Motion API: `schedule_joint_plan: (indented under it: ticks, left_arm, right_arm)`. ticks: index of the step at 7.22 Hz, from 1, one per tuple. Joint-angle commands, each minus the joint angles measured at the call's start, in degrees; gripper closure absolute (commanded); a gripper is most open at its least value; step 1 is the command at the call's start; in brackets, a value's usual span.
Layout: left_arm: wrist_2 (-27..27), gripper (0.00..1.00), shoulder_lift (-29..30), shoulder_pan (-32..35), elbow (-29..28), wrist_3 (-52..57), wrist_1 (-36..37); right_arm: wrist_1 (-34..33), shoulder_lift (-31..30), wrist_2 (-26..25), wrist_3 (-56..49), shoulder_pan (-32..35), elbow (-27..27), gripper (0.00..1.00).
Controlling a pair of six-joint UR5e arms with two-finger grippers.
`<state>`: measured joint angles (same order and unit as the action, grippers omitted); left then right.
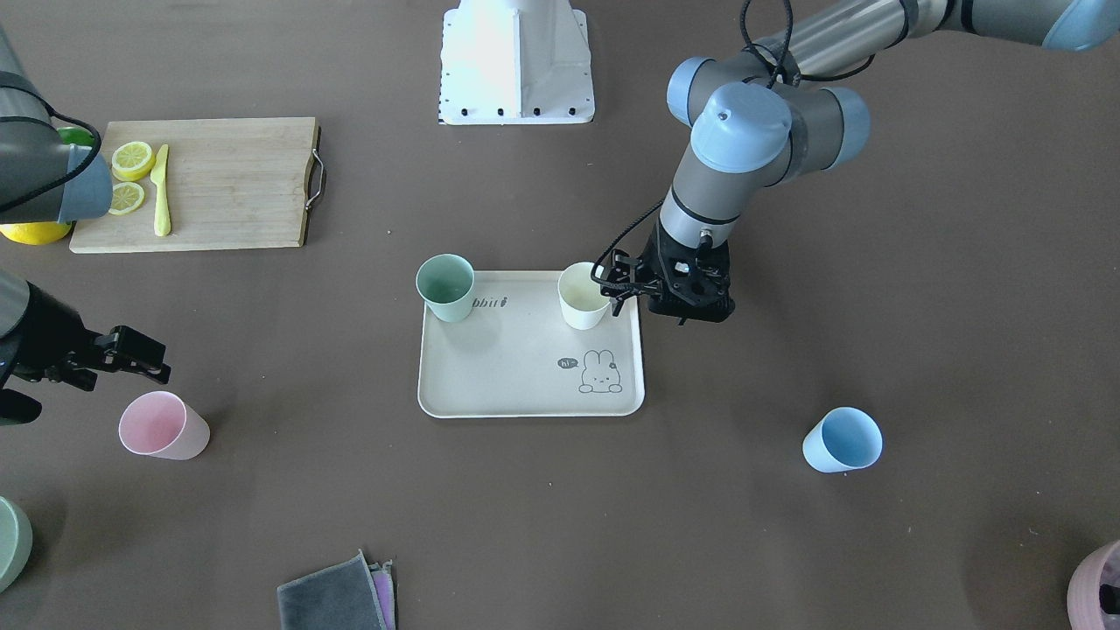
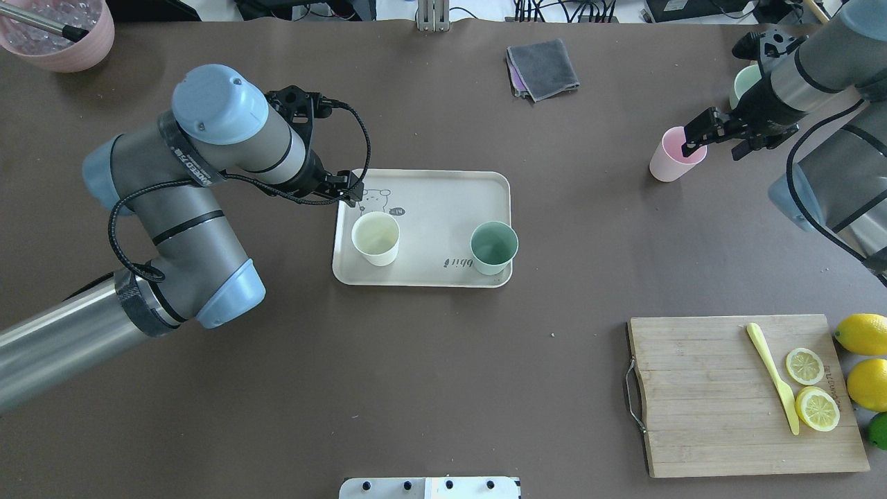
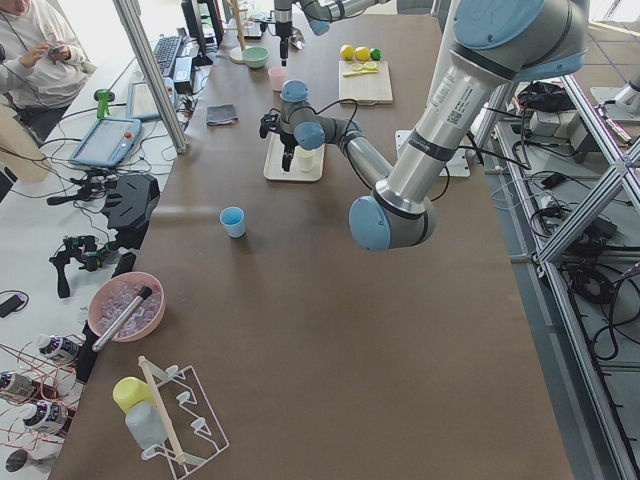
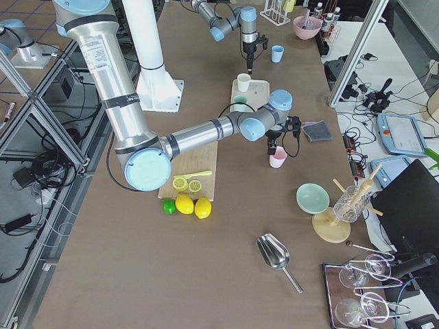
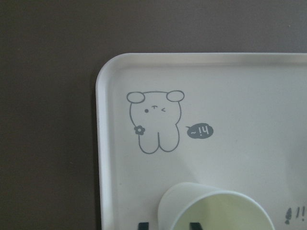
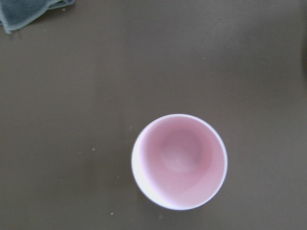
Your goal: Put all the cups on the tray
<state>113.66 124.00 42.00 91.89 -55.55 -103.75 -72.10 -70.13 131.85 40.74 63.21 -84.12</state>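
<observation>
The beige tray [image 2: 443, 201] lies mid-table. The sage green cup [image 2: 493, 247] and the cream white cup [image 2: 375, 238] stand upright on it. My left gripper [image 2: 350, 195] is open at the cream cup's rim; in the left wrist view one fingertip [image 5: 141, 224] is outside the cup's [image 5: 216, 211] wall and the other is inside. The pale pink cup [image 2: 676, 154] stands on the table off the tray. My right gripper [image 2: 714, 142] hovers open over it; the cup [image 6: 179, 161] is in the right wrist view. The light blue cup [image 1: 842, 440] stands on the table and is hidden by my left arm in the overhead view.
A wooden cutting board [image 2: 707, 395] with lemon slices and a yellow knife [image 2: 773, 378] lies near my right side, with lemons [image 2: 863, 360] beside it. A folded grey cloth [image 2: 542, 68] lies at the far edge. A pink bowl [image 2: 59, 34] and a green bowl [image 1: 10, 541] stand at the far corners.
</observation>
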Motion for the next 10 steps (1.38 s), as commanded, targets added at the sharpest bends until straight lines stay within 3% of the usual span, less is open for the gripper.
schedule_joint_plan:
  ticks: [1,6,7,8,9,10]
  left_arm:
    - [3.5,0.02,-3.3,6.4,0.0,9.6,0.1]
    - [7.7,0.02,-10.4,17.3,-0.2,26.3,0.2]
    - [7.6,0.02,-10.5,17.8,-1.0,26.7,0.2]
    - [7.7,0.02,-10.5,18.7,-3.2,28.6,0.2]
    - [7.7,0.02,-9.8,19.0,-6.2,28.2,-0.1]
    - [7.7,0.03,-7.8,19.0,-9.9,28.1,-0.5]
  right_arm:
    - [0.0,2.7,-1.9,-0.7,1.0,6.1,0.1]
    - [0.3,3.7,0.1,-0.1,-0.5,8.6,0.1]
    - [0.4,4.2,0.0,2.5,-1.9,8.7,0.25]
    - [0.5,4.4,-0.1,3.1,-2.6,8.7,0.66]
    - [0.5,4.4,0.0,3.0,-2.6,8.6,1.0]
    - [0.5,4.7,0.2,3.2,-2.6,7.8,1.0]
